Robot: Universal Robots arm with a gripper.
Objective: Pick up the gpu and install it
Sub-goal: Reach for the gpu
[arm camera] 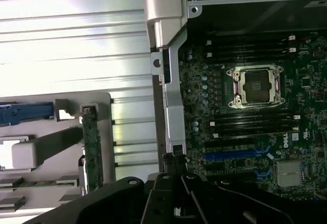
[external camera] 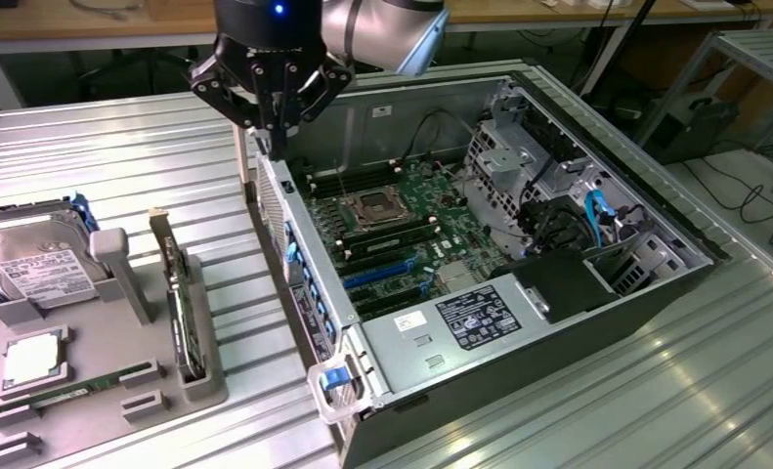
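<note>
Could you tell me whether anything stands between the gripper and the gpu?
Nothing visible does. The gripper hangs over the computer case's side wall. The gpu stands on edge in the grey holder toward the exterior view's left, with open air above its top edge.

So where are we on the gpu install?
Done: nothing yet. The gpu stands upright in its slot in the grey holder, on the exterior view's left of the open case. In hand: nothing. The gripper is shut and empty, above the case wall nearest the holder. Left: both the pick and the install. The blue slots on the motherboard are bare.
</note>
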